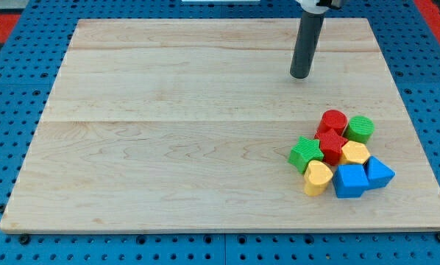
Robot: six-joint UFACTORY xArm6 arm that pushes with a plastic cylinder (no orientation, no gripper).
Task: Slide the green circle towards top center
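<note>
My tip (pixel 301 76) is resting on the wooden board (pixel 168 132); being a bare rod, it is showing no fingers. The green circle (pixel 360 129) is sitting well below it toward the view's right, touching the red cylinder (pixel 332 121).

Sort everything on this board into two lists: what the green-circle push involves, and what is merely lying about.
In the job:
- green circle, at the cluster's upper right
- my tip, above and left of the cluster, touching no block

Lying about:
- red circle
- red star
- green star
- yellow hexagon
- yellow heart
- blue cube
- blue triangle
- wooden board
</note>
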